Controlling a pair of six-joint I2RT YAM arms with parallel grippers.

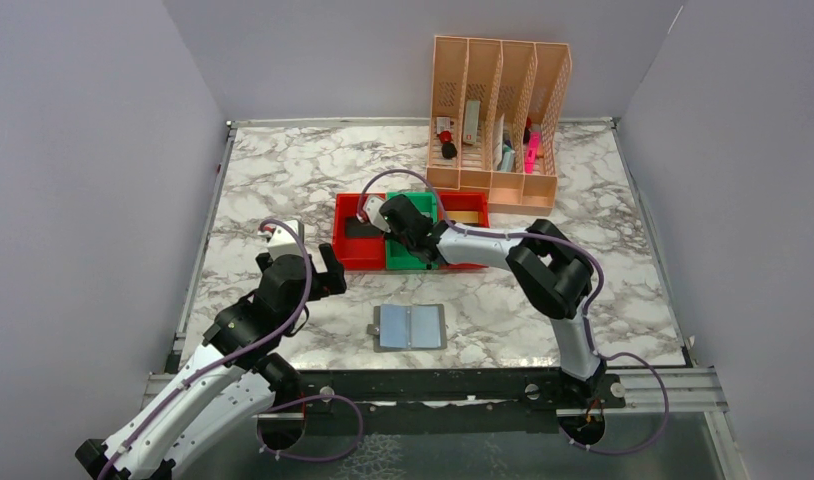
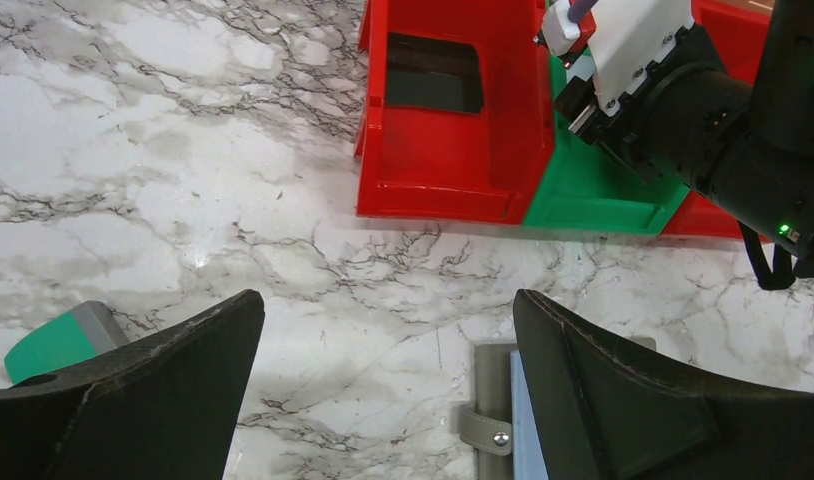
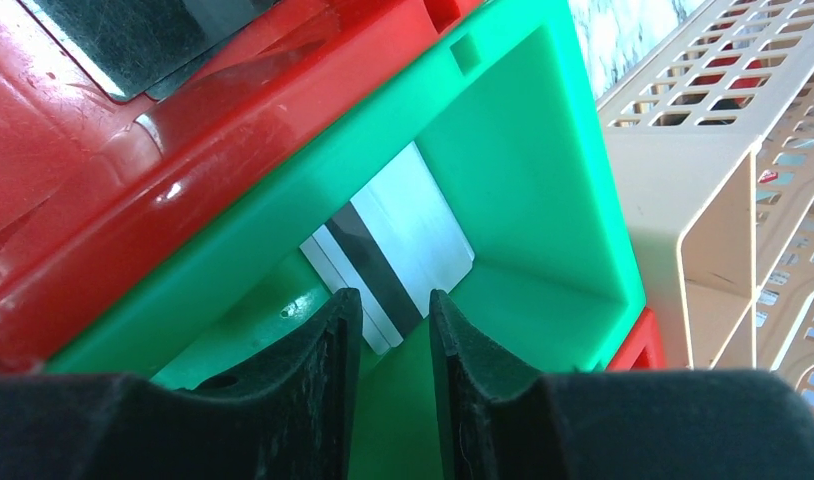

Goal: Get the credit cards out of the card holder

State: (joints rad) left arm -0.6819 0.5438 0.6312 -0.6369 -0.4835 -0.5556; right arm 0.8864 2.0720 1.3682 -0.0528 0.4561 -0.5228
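On the marble table (image 1: 283, 170) the holder (image 1: 410, 327) lies open at the near edge beside our wide-spread left gripper (image 2: 388, 305), while our right gripper (image 3: 395, 300), fingers slightly parted, leaves the silver card (image 3: 413, 230) in the green bin (image 3: 523, 150).

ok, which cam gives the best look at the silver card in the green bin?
Right wrist: the silver card sits mid-frame in the green bin, just past the right gripper. Top external: the right arm covers it. Left wrist: only the bin's near end shows, no card.
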